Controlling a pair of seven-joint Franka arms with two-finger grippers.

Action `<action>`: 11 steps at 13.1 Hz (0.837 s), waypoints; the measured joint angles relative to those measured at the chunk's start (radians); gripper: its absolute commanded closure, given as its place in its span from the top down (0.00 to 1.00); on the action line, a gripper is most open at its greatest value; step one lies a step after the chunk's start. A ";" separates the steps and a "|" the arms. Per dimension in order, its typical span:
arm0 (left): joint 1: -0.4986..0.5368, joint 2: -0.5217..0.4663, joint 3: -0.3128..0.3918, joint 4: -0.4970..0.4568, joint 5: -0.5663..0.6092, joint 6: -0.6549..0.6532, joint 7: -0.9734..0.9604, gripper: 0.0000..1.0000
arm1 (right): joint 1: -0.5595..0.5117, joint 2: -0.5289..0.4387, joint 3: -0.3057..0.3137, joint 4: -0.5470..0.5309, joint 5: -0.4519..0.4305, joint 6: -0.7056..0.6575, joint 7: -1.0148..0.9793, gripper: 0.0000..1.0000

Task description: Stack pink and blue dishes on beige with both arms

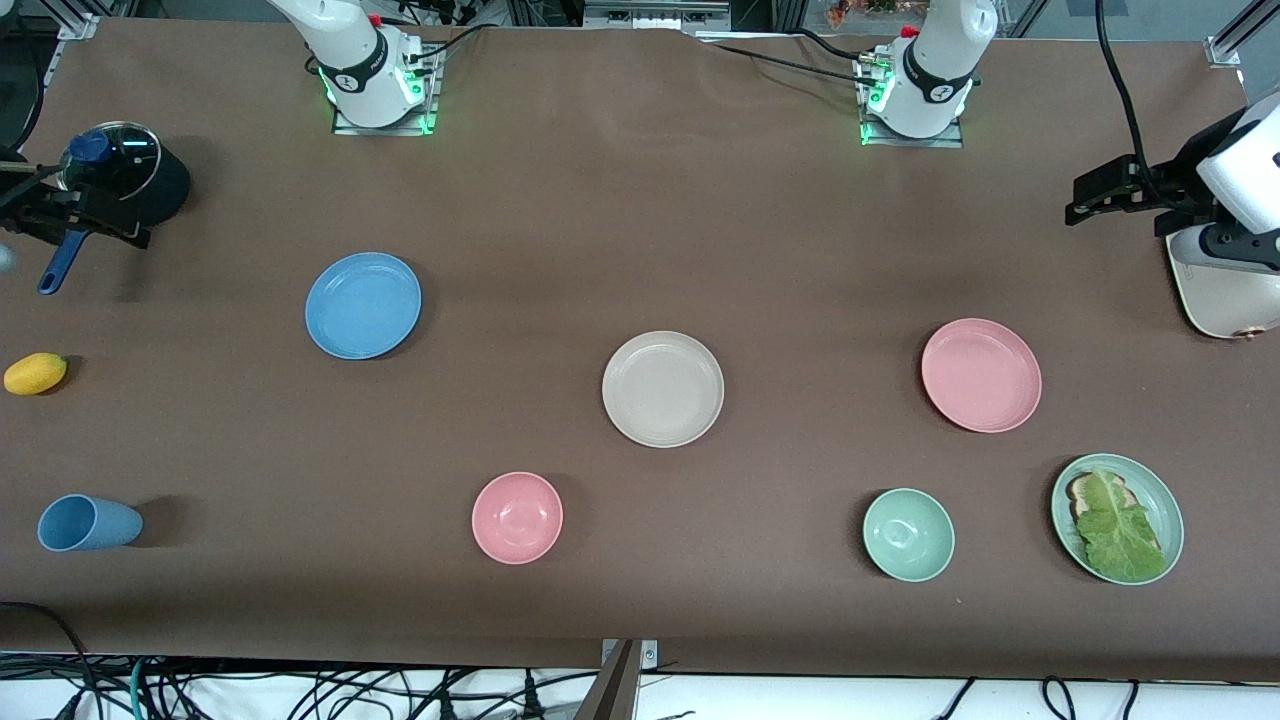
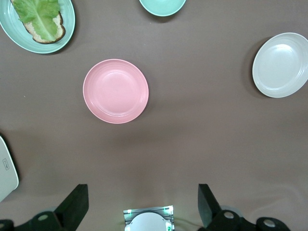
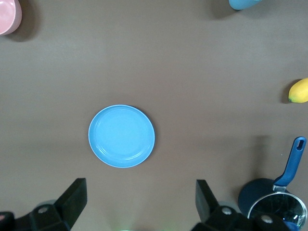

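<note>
the right arm waits while the left moves slowly, both raised high above the table, each reaching out from its base toward its own end of the table. the left end effector points straight down with its two fingers spread wide and empty. the right end effector hangs likewise, fingers wide apart, gripping nothing.

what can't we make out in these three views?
- Left pincer: front view shows it dark at the frame edge; left wrist view crops its open fingers.
- Right pincer: same, cropped in right wrist view.
- Bread: mostly under the lettuce.
- White appliance: cut by the edge, partly under the left arm.
</note>
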 measured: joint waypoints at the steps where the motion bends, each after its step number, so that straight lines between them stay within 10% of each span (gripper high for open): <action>1: 0.000 0.012 0.001 -0.001 0.000 0.009 0.000 1.00 | 0.000 0.000 0.000 0.000 0.000 0.000 0.000 1.00; 11: 0.012 0.239 0.009 -0.014 0.001 0.097 0.000 1.00 | 0.000 0.000 0.000 -0.001 0.000 0.000 0.000 1.00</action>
